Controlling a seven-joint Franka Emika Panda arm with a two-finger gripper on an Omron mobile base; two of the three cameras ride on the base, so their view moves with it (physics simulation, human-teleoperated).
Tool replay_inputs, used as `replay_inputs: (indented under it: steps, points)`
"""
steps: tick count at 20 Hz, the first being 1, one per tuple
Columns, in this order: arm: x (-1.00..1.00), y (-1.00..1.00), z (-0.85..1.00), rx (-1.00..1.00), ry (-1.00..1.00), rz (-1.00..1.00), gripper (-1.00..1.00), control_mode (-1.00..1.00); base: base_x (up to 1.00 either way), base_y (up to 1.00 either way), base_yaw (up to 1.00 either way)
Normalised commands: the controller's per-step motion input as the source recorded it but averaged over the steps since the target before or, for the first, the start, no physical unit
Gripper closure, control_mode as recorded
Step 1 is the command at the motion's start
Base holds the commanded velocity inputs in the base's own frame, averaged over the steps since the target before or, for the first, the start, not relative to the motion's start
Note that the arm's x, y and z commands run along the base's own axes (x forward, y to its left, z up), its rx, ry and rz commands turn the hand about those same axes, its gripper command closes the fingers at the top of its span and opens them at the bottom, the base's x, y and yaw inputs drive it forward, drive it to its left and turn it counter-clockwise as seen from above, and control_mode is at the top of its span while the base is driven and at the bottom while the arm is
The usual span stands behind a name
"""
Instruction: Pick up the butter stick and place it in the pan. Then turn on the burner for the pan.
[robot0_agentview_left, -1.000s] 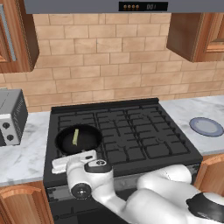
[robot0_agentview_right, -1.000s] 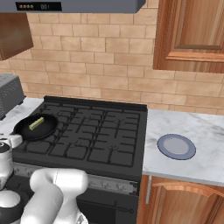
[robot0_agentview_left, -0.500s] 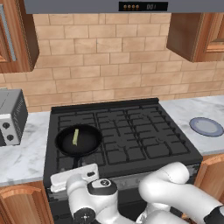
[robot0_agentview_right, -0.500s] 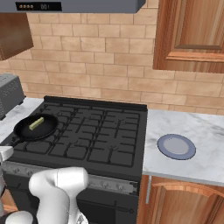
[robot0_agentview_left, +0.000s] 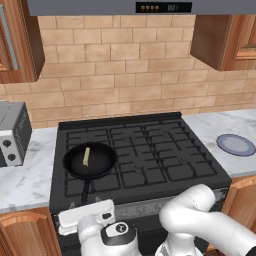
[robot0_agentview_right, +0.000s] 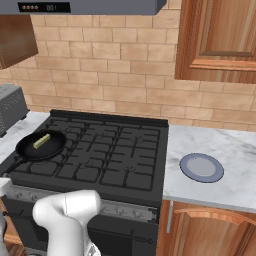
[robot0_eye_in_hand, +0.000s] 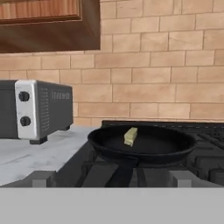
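In the pan (robot0_agentview_left: 90, 160) on the front-left burner (robot0_agentview_left: 89, 172) lay the butter (robot0_agentview_left: 86, 156), already delivered; the claw, low before the stove, stood open and empty, presumably for the knob

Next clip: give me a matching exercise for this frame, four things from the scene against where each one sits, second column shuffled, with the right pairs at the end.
Things:
1. butter stick
2. pan
3. plate
4. toaster oven

Places:
A. on the marble counter to the right of the cooktop
B. on the front left burner of the black cooktop
C. lying inside the black pan
D. on the marble counter to the left of the cooktop

Pairs: 1-C, 2-B, 3-A, 4-D
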Motion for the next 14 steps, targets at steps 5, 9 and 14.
replay_inputs:
  steps: [5,9,14]
  points:
    - [-0.01,-0.06,-0.24,0.17,-0.05,-0.03,-1.00,-1.00,0.00,0.00,0.00]
    - [0.00,0.00,-0.19,0.19,0.00,-0.13,-1.00,-1.00,0.00,0.00,0.00]
    - [0.00,0.01,-0.36,0.03,0.00,-0.07,-1.00,-1.00,0.00,0.00,0.00]
